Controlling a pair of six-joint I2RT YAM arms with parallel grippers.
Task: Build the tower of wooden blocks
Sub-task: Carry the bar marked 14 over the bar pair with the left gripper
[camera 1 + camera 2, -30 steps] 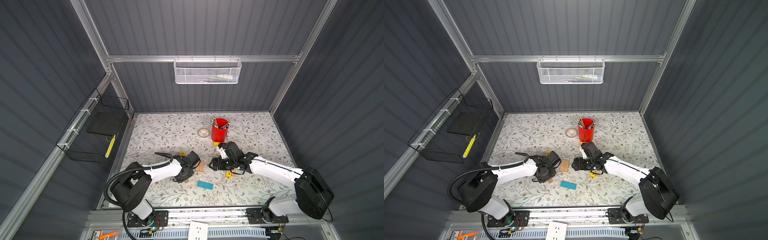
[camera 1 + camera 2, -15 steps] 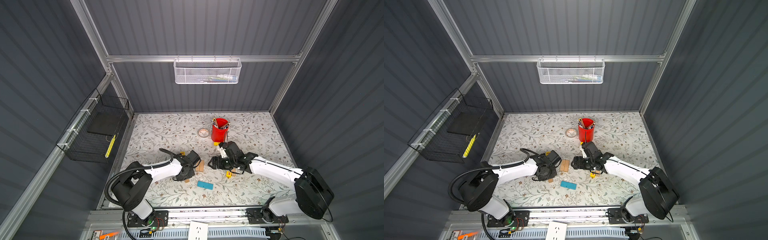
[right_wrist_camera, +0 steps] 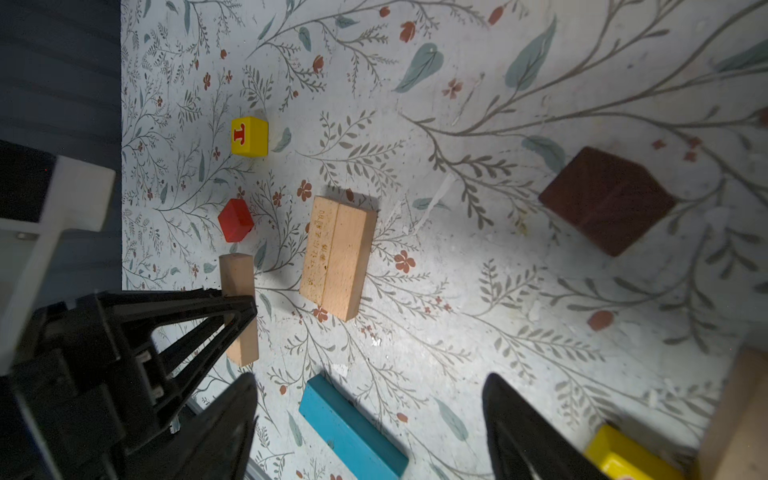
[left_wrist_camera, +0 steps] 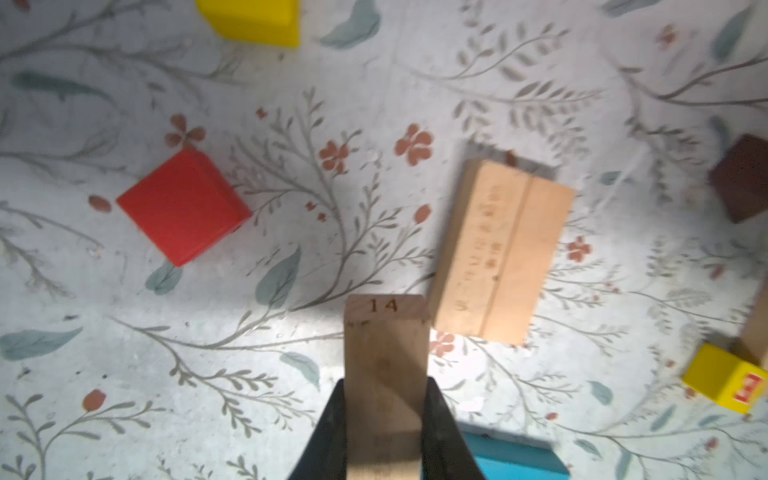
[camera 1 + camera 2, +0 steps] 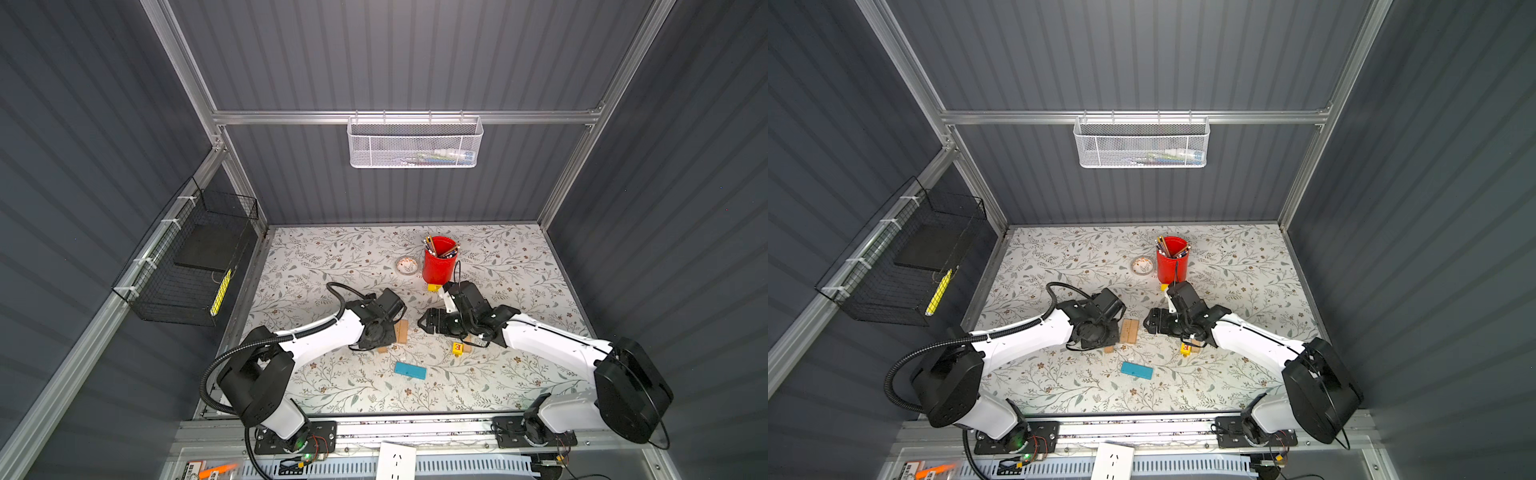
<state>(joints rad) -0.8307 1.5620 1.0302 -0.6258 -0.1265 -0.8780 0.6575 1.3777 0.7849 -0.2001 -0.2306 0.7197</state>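
Observation:
My left gripper is shut on a tan wooden bar marked 14, low over the table; its end shows in a top view. Just beside it, two tan bars lie side by side, seen in both top views. A red cube and a yellow cube sit beyond them. My right gripper hangs open over the table behind the teal bar, holding nothing. Near it are the dark brown piece, a yellow lettered cube and another tan bar.
A red cup of pencils and a small dish stand behind the arms. A white mesh basket hangs on the back wall, a black wire basket on the left wall.
My left jaws have closed onto the tan bar. The right gripper has stayed in place and opened slightly wider.

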